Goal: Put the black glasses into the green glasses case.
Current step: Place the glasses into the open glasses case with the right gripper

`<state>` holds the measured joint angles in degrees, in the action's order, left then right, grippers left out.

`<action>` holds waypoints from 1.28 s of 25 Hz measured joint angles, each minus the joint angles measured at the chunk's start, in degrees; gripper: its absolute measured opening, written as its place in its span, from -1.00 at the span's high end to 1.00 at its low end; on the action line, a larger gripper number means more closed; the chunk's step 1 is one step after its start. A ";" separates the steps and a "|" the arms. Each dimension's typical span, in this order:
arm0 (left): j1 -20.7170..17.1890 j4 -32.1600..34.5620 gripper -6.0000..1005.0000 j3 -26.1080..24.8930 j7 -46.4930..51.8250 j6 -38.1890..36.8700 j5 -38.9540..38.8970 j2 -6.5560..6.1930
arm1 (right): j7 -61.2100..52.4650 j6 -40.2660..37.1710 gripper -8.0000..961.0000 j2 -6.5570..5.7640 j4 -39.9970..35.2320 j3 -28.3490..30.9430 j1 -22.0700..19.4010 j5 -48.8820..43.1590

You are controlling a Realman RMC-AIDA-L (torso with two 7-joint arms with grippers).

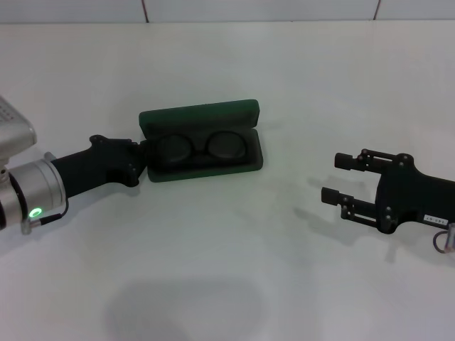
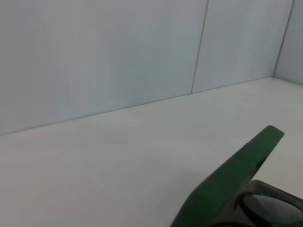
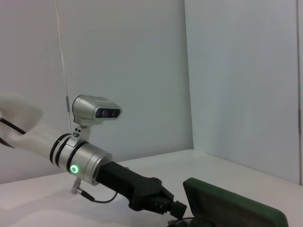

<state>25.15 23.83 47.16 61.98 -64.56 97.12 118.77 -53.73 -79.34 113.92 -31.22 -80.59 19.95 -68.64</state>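
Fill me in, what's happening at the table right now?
The black glasses already lie inside the open green glasses case, lid up. The left gripper sits at the case's left end; whether it grips the case can't be seen. The right gripper hovers open off to the right, holding nothing. The lid is not yet closed.

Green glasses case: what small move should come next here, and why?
Probably closing the lid. The black glasses already lie inside the open green glasses case, and the left claw sits at the case's end, while the right claw waits open, well apart.
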 joint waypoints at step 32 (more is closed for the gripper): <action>1.89 0.39 0.95 -0.37 -1.65 6.89 -5.15 0.52 | 0.03 -0.44 -0.21 0.34 0.11 -0.37 0.00 0.00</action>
<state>27.05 24.22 46.78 60.33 -57.67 91.97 119.29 -53.69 -79.78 114.26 -31.11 -80.96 19.95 -68.64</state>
